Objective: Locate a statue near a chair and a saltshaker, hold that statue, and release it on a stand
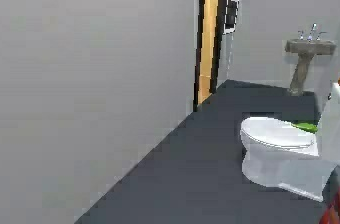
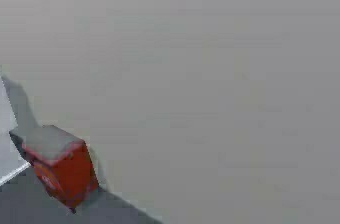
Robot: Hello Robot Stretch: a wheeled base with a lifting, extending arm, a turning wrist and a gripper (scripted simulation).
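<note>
Bathroom floor, dark grey, runs past a red bin tucked beside the toilet (handy for waste), then a wall-hugging sink and doorway. Where the statue stands, and the claw's state, I cannot tell.

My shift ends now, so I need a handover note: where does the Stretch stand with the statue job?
Gripper: state unknown.
Place: a bathroom. The toilet is at the forward view's right, a pedestal sink at the far wall, and a doorway past the grey wall. A red box stands by the wall in the arm side view.
Done: nothing I can confirm.
Left: find the statue near a chair and saltshaker, hold it, release it on a stand. The doorway is probably the way onward.
</note>
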